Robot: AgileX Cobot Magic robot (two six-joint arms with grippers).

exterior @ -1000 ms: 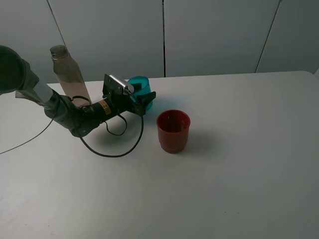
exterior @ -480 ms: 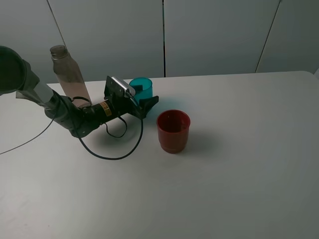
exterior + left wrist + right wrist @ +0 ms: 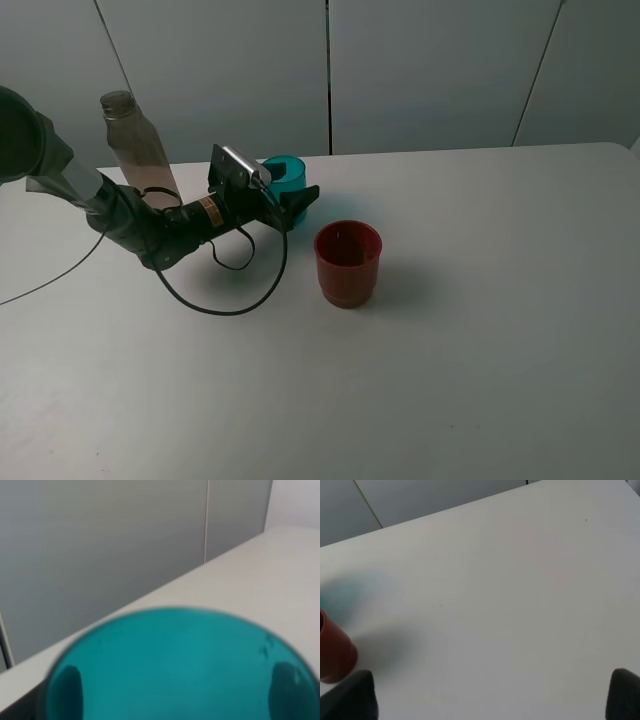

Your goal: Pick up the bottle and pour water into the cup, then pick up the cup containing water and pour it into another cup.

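Note:
The slim teal cup (image 3: 287, 172) stands behind and left of the wider red cup (image 3: 348, 262), roughly upright. My left gripper (image 3: 288, 200) reaches in from the left and is closed around its lower part. In the left wrist view the teal cup (image 3: 175, 670) fills the lower half of the frame, with the dark fingers (image 3: 66, 690) showing through its wall on both sides. The tall smoky bottle (image 3: 138, 150) stands at the far left behind the left arm. My right gripper (image 3: 487, 697) is open over bare table, and the red cup (image 3: 334, 652) sits at the edge of its view.
A black cable (image 3: 225, 305) loops on the white table (image 3: 480, 330) below the left arm. Grey wall panels rise behind the table's far edge. The right arm is out of the high view.
My left gripper and the teal cup have shifted slightly to the right, and the cup has gone from tilted to nearly upright. The red cup and the bottle have not moved.

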